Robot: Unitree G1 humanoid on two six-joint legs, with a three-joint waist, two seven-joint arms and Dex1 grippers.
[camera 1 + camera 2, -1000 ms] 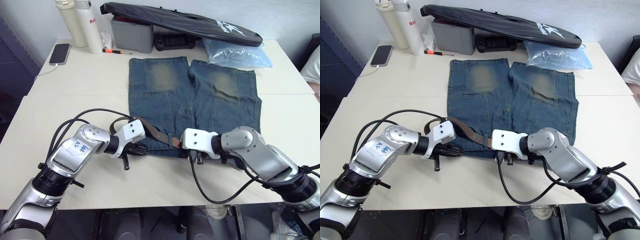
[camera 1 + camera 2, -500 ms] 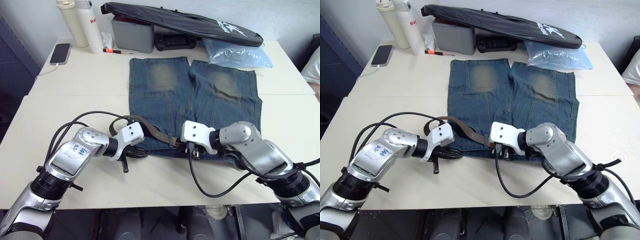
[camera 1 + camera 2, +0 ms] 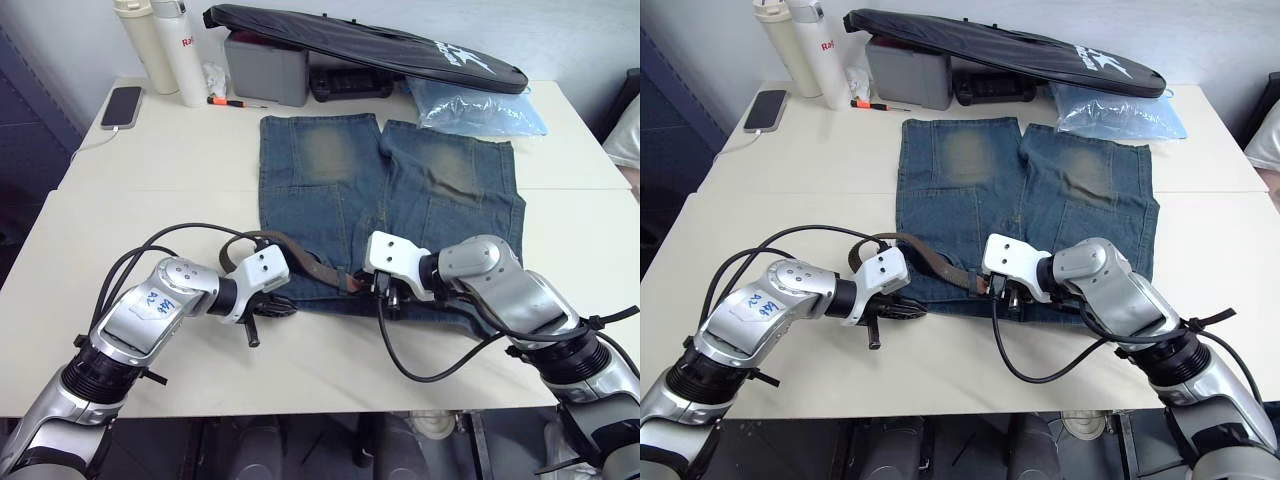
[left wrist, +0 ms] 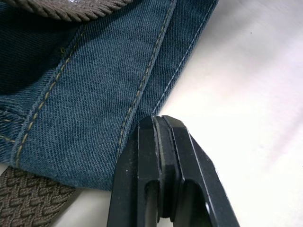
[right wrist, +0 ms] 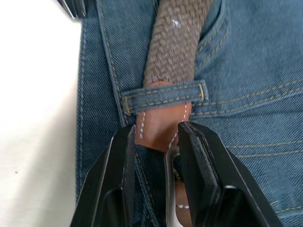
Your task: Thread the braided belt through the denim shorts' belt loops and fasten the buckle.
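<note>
Your denim shorts (image 3: 385, 205) lie flat mid-table, waistband toward the near edge, so the belt loops face both grippers. The braided belt (image 3: 300, 259) runs along that waistband, leather tip under 1 belt loop (image 5: 163, 97). The right gripper (image 5: 156, 137) straddles the tip, narrowly parted, likely to draw it through. The left gripper (image 4: 163, 161), closed and empty-looking, pins the waistband edge.

Right gripper (image 5: 154, 142) shifted toward the waistband of the denim shorts (image 3: 400, 190) over the last second, open fingers now straddling the braided belt (image 5: 174, 42) leather tip at a belt loop (image 5: 163, 97). Left gripper (image 4: 163, 137) edged slightly nearer.
</note>
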